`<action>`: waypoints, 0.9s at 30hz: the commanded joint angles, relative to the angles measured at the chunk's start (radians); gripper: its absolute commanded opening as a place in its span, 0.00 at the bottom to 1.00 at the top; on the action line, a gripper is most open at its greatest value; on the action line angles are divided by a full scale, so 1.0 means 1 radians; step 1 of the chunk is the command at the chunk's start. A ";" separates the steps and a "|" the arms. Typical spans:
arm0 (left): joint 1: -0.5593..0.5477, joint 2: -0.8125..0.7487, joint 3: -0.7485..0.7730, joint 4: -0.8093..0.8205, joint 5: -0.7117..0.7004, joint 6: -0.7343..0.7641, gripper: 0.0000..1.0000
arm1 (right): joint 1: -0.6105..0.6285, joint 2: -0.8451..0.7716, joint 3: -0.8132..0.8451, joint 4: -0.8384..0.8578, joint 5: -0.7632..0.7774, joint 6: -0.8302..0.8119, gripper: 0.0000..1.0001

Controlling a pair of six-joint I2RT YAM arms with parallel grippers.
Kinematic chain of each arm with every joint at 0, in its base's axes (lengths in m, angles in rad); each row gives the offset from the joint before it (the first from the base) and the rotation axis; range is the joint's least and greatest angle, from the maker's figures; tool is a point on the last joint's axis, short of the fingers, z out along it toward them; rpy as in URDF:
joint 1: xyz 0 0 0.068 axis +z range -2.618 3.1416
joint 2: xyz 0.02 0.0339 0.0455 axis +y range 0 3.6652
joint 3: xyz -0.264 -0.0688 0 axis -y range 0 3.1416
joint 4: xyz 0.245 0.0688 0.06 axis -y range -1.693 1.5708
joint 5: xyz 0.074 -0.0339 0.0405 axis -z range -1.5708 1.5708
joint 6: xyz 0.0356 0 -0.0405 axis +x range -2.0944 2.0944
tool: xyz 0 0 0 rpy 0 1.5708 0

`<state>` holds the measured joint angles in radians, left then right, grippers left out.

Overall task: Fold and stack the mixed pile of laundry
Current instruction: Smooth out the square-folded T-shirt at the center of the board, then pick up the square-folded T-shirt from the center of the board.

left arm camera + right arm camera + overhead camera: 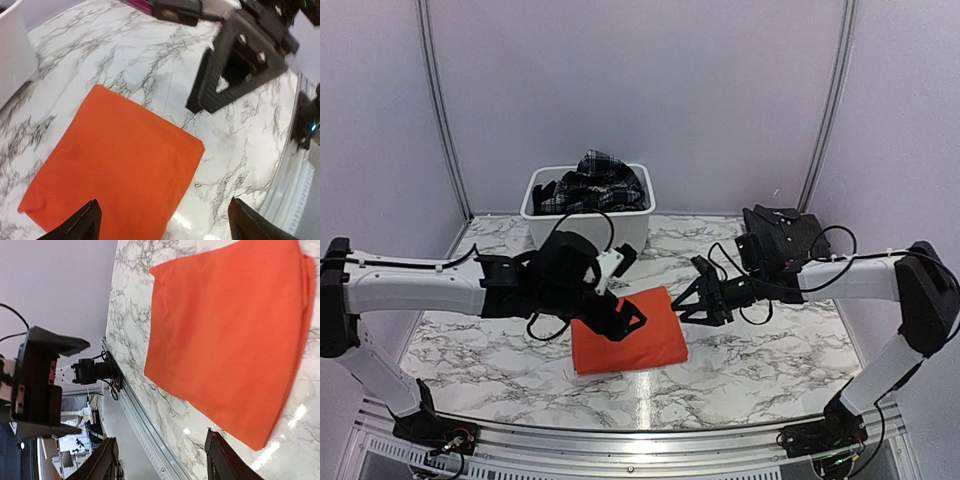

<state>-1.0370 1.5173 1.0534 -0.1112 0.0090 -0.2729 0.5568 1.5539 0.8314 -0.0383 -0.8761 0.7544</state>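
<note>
The orange T-shirt (628,332) lies folded into a flat rectangle on the marble table; it also shows in the left wrist view (115,165) and the right wrist view (227,332). The plaid skirt (592,180) sits heaped in the white tub (582,222) at the back. A folded dark grey cloth piece (782,236) lies at the back right. My left gripper (628,320) is open and empty, well above the shirt's middle. My right gripper (688,302) is open and empty, just off the shirt's right edge. Both grippers also show open in their wrist views, left (162,222) and right (162,457).
The metal rail (640,432) runs along the table's near edge. Purple walls close in the back and sides. The right gripper's black fingers (235,65) show in the left wrist view beyond the shirt.
</note>
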 commanded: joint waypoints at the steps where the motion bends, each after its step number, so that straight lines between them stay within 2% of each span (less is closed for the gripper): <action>1: -0.094 0.190 0.157 -0.168 -0.150 0.262 0.85 | -0.098 -0.063 -0.056 -0.089 0.057 -0.016 0.56; 4: -0.145 0.318 0.290 -0.205 -0.178 0.335 0.68 | -0.152 -0.086 -0.083 -0.114 0.051 -0.034 0.56; 7: -0.175 0.432 0.390 -0.221 -0.186 0.384 0.58 | -0.200 -0.099 -0.103 -0.140 0.047 -0.059 0.56; 12: -0.187 0.561 0.491 -0.230 -0.171 0.447 0.54 | -0.244 -0.096 -0.128 -0.157 0.037 -0.085 0.56; 19: -0.190 0.703 0.558 -0.230 -0.143 0.479 0.49 | -0.250 -0.077 -0.144 -0.125 0.043 -0.045 0.58; 22: -0.190 0.732 0.579 -0.229 -0.130 0.485 0.33 | -0.236 -0.073 -0.156 -0.117 0.046 -0.018 0.62; 24: -0.189 0.720 0.574 -0.226 -0.109 0.480 0.16 | -0.213 -0.066 -0.172 -0.094 0.045 0.007 0.67; 25: -0.188 0.702 0.559 -0.215 -0.098 0.475 0.10 | -0.195 -0.060 -0.179 -0.076 0.045 0.031 0.72; 27: -0.182 0.647 0.512 -0.165 -0.078 0.456 0.07 | -0.157 -0.041 -0.196 -0.030 0.043 0.073 0.84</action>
<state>-1.2247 2.2162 1.6157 -0.2985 -0.1268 0.1936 0.3378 1.4796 0.6651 -0.1482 -0.8356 0.7513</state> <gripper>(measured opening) 0.092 0.745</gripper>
